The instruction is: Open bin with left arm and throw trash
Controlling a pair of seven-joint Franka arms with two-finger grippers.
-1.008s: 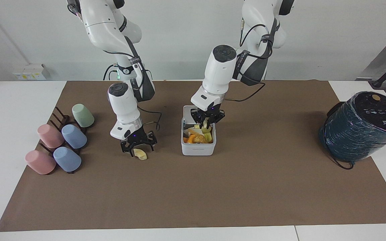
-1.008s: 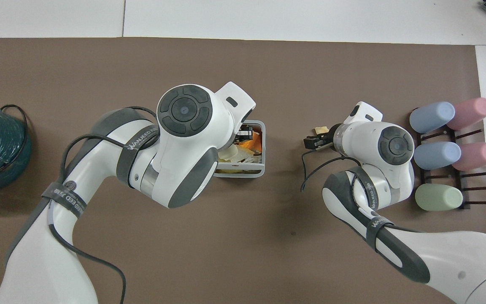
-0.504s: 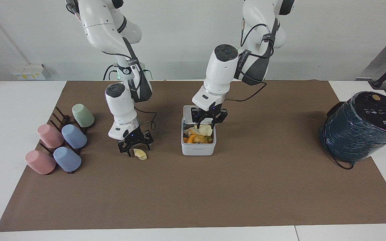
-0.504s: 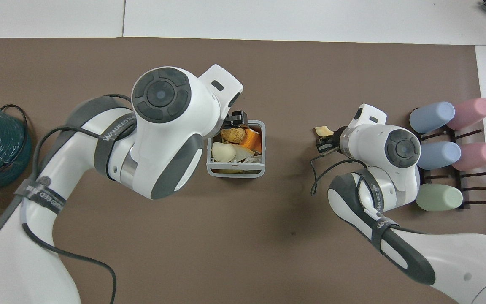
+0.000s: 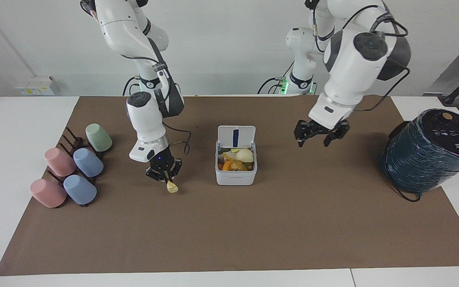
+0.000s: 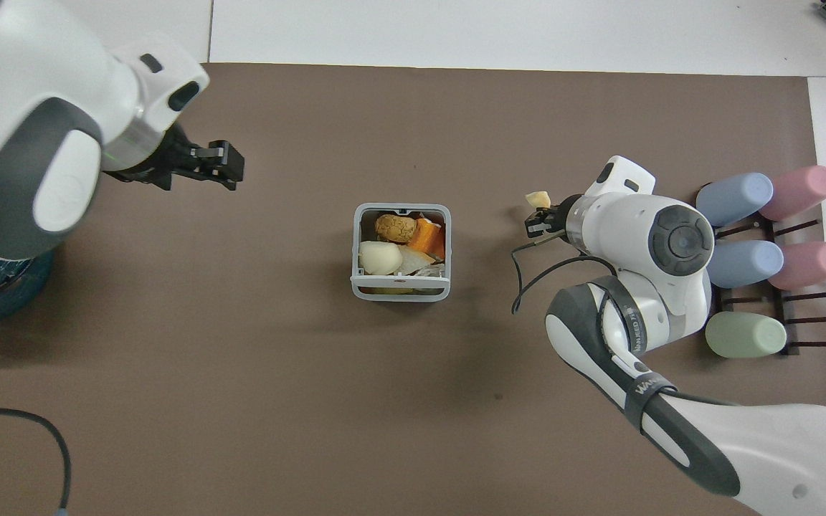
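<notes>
White bin (image 5: 235,178), brown mat (image 5: 293,223)

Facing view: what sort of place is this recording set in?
Probably a robot lab's tabletop test bench, not a kitchen: two Franka arms are mounted at a white table covered with a brown mat before a bare wall, and staged props, a small bin and racked pastel cups.

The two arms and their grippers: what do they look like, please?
The left arm and the right arm look alike: glossy white rounded shells, dark grey joint caps and bands, loose black cables. The left gripper and the right gripper are black two-finger claws.
</notes>
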